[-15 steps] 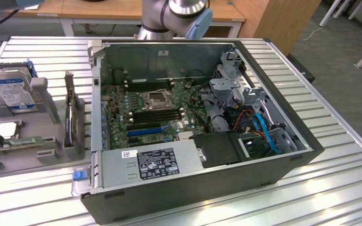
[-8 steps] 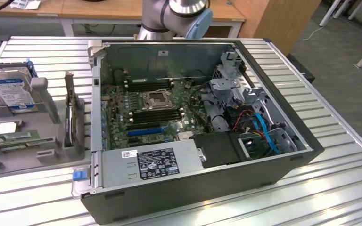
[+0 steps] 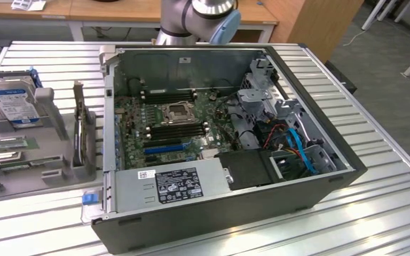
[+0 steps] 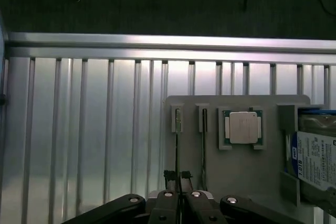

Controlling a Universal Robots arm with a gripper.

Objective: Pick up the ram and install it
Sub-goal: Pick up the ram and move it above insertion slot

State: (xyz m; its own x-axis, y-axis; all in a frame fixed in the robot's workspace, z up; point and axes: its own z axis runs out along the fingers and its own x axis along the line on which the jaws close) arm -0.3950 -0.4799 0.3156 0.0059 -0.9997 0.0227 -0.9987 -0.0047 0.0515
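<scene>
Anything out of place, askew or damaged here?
Nothing stands out. The ram is held in the closed gripper, clear of its grey holder, the hard drive rests in its cradle, and the open computer case lies flat on the slatted table.

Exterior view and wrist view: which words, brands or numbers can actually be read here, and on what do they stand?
Little text can be quoted with certainty.
Black label on the power supply: print too small to read.
White sticker beside it: too small to read.
Blue label on the hard drive: sideways white characters, "1.0TB".
Processor: no legible marking.
</scene>
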